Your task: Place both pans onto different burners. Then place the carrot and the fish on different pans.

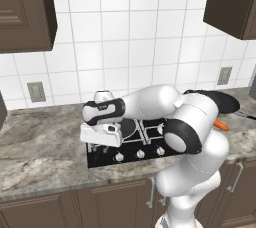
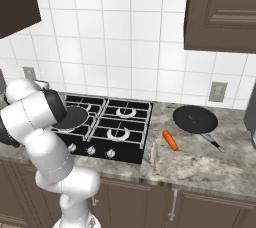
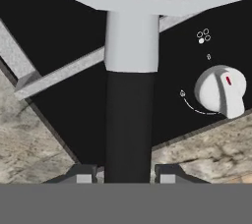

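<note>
Marbled grey-brown tabletop flanks the black cooktop beneath white wall tiles; the tool is open around a pan handle.

One pan on front-left burner, other pan on counter behind carrot

Two pans: one on counter, one over front-left burner. Four burners. One carrot. One fish. Cooktop knobs: three visible.

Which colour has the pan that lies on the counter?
Black; the pan and its handle show best in the right base view.
</note>
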